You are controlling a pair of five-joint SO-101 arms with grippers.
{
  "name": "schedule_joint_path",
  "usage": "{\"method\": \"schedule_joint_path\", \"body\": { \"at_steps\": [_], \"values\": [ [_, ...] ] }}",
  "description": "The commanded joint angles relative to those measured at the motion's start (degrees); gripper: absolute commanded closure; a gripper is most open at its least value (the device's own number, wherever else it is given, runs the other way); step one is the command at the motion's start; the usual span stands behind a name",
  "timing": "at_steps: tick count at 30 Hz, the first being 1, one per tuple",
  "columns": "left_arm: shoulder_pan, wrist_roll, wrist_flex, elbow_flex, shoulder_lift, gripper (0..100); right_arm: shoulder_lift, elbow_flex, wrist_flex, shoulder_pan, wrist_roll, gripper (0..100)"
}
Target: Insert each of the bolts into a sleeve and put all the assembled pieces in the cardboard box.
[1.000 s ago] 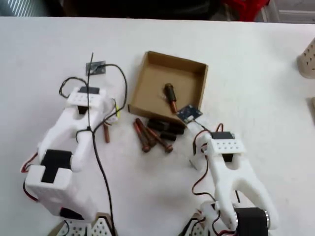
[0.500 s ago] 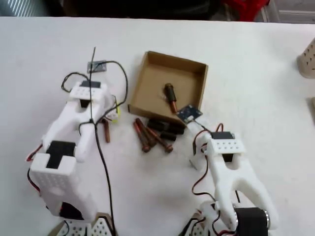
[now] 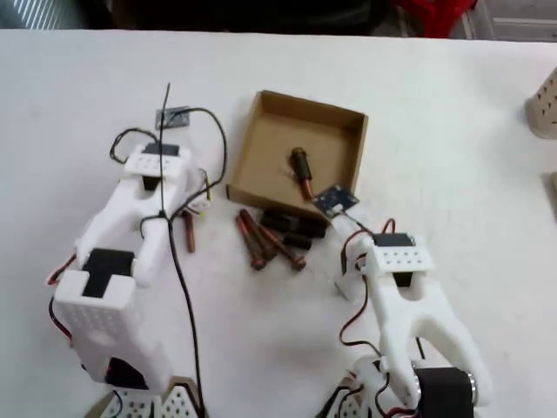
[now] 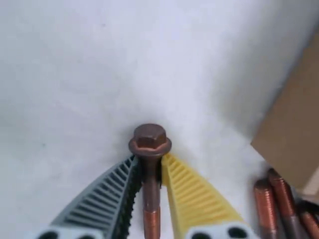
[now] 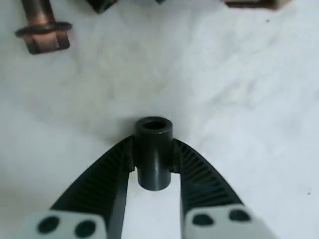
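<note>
My left gripper (image 4: 149, 162) is shut on the shank of a copper bolt (image 4: 150, 144), whose hex head pokes out past the grey and yellow fingers. The high view shows that bolt (image 3: 188, 233) left of the cardboard box (image 3: 259, 150). My right gripper (image 5: 153, 149) is shut on an upright black sleeve (image 5: 153, 154) just above the white table, bore facing the camera. One bolt with a sleeve on it (image 3: 301, 171) lies inside the box. Three loose bolts (image 3: 265, 239) and some black sleeves (image 3: 291, 228) lie in front of the box.
The box corner (image 4: 294, 144) and loose bolts (image 4: 274, 204) are close beside my left gripper. A bolt head (image 5: 44, 31) lies on the table ahead of my right gripper. Black cables (image 3: 178, 270) drape over the left arm. A beige object (image 3: 544, 104) stands at the table's right edge.
The left arm has shifted slightly toward the far side of the table, still holding the bolt. The right arm has not moved.
</note>
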Motion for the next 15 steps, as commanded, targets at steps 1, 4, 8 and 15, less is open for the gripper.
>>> {"method": "schedule_joint_path", "body": {
  "at_steps": [1, 4, 8, 15],
  "values": [
    [-1.89, -0.79, -0.26, -2.46, -0.04, 98, -0.22, -2.73, 0.13, 0.13, -10.11, 98.1],
    [-3.65, -0.79, -0.62, -2.55, -0.04, 98, -0.4, -3.6, -0.04, -0.92, -17.14, 98.1],
    [-3.47, -1.32, -0.62, -2.02, -0.22, 98, -0.4, -5.01, -0.04, -3.82, -23.12, 98.1],
    [-3.3, -8.53, -8.62, 7.03, -7.34, 98, -0.48, -8.7, 0.22, -4.44, -28.75, 98.1]
  ]
}}
